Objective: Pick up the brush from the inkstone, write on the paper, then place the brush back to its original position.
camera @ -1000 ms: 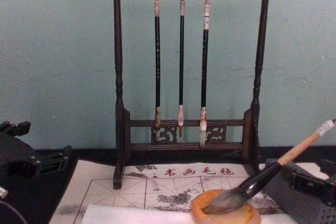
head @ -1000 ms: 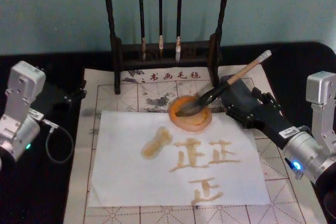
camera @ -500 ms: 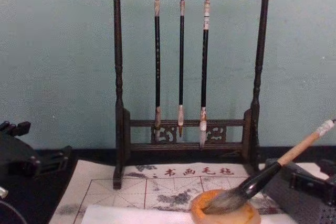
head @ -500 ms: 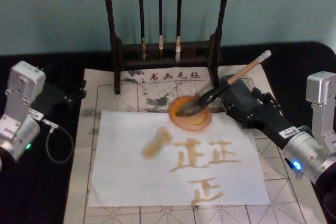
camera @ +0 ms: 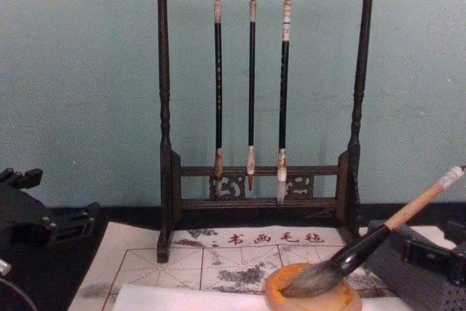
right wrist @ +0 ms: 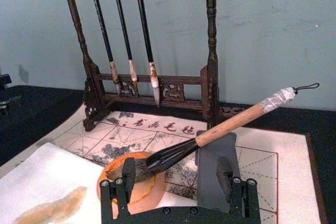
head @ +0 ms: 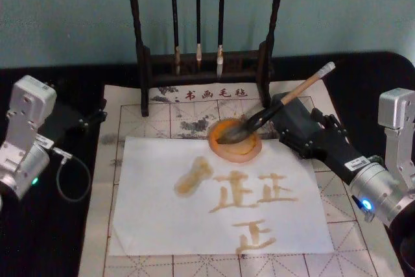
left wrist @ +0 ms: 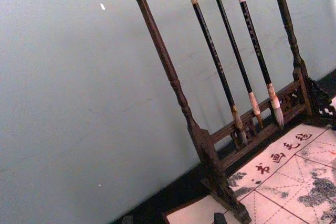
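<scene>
The brush [head: 299, 91] lies with its grey bristles in the orange inkstone [head: 253, 150], its wooden handle slanting up to the right. Its ferrule leans on a grey box [right wrist: 211, 167]. My right gripper [head: 281, 121] is open just right of the inkstone, both fingers short of the brush [right wrist: 236, 121] and not touching it. In the right wrist view the fingers [right wrist: 126, 174] stand wide apart below the handle, near the inkstone [right wrist: 140, 186]. The white paper [head: 155, 222] carries amber characters. My left gripper [head: 72, 120] is parked at the far left, off the mat.
A dark wooden rack [head: 142, 63] with three thin hanging brushes [camera: 251, 85] stands behind the inkstone [camera: 313, 298]. A gridded felt mat [head: 130, 121] lies under the paper. A cable [head: 65, 180] loops by the left arm.
</scene>
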Available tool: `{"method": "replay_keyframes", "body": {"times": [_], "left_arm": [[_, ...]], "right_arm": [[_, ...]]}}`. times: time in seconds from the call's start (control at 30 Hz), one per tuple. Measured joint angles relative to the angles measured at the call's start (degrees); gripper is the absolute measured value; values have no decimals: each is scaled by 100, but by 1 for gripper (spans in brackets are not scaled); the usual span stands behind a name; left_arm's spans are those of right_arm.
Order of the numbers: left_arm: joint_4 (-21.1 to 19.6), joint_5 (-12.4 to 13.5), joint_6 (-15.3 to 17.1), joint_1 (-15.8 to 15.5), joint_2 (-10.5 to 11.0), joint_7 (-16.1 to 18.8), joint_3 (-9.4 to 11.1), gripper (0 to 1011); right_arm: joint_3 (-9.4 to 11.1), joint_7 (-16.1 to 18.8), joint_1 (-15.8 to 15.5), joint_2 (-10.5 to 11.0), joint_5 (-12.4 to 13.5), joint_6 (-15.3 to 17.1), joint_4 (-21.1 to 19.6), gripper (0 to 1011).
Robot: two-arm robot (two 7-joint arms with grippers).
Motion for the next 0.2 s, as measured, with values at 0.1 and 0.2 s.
{"method": "replay_keyframes", "body": {"times": [0.1, 0.2], "left_arm": [[0, 0, 0, 0, 0, 0, 0, 1001], [1, 0, 0, 0, 0, 0, 0, 1001]], "right_arm": [[0, 0, 0, 0, 0, 0, 0, 1002], [0, 0, 0, 0, 0, 0, 0, 1002]]}}
